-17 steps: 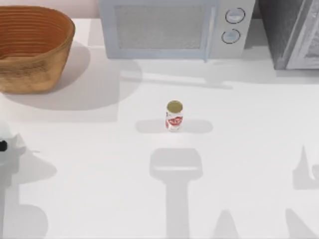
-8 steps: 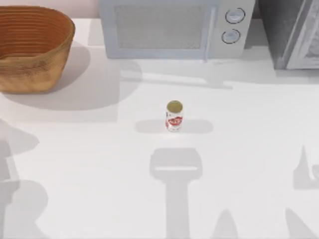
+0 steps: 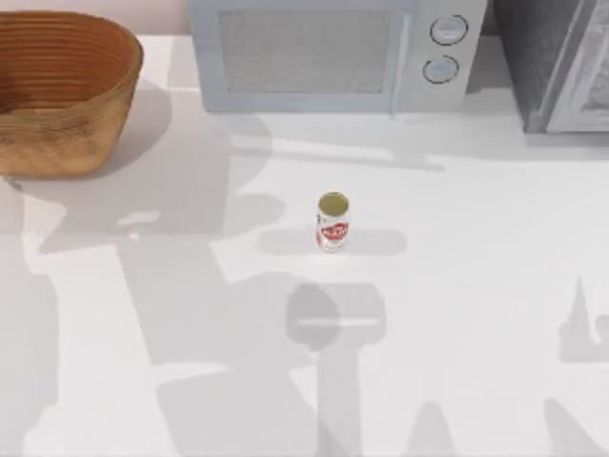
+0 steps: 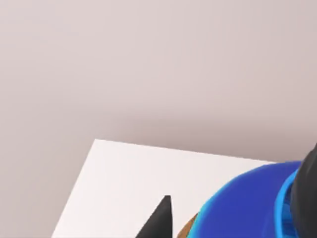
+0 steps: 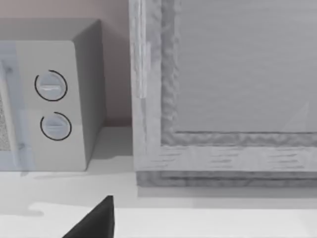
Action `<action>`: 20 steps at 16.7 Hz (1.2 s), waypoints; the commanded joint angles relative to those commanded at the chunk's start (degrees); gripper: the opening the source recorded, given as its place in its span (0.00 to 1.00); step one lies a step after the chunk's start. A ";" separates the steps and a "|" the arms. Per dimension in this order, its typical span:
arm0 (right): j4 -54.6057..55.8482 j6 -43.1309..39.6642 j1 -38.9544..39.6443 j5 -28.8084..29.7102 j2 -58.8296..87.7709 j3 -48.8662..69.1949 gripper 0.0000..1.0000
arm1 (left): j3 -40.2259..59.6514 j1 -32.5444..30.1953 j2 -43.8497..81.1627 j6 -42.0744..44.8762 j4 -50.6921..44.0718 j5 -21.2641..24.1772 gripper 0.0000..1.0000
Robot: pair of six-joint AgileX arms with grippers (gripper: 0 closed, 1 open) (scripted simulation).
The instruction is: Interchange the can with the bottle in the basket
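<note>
The white can [image 3: 332, 222] with red markings and a gold top stands upright in the middle of the table. At the back left sits the orange-brown wicker basket [image 3: 59, 90]. In the left wrist view the blue bottle [image 4: 247, 208] is held cap-first between two dark fingers, with my left gripper [image 4: 235, 213] shut on it. A sliver of the basket [image 4: 187, 231] shows just below the bottle. My right gripper [image 5: 223, 233] is parked facing the back right of the table, open, with one dark fingertip [image 5: 99, 218] in view.
A pale microwave [image 3: 328, 52] stands along the back, with a grey cabinet [image 3: 557, 62] to its right. Broad arm shadows lie over the left and middle of the white table [image 3: 476, 286].
The left arm's piece at the top view's left edge has left that view. Large shadows have spread across the left and middle of the table. The can has not moved.
</note>
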 joint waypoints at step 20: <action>0.00 0.00 0.00 0.00 0.00 0.00 1.00 | 10.85 -10.69 9.74 -1.47 -1.29 -0.60 0.00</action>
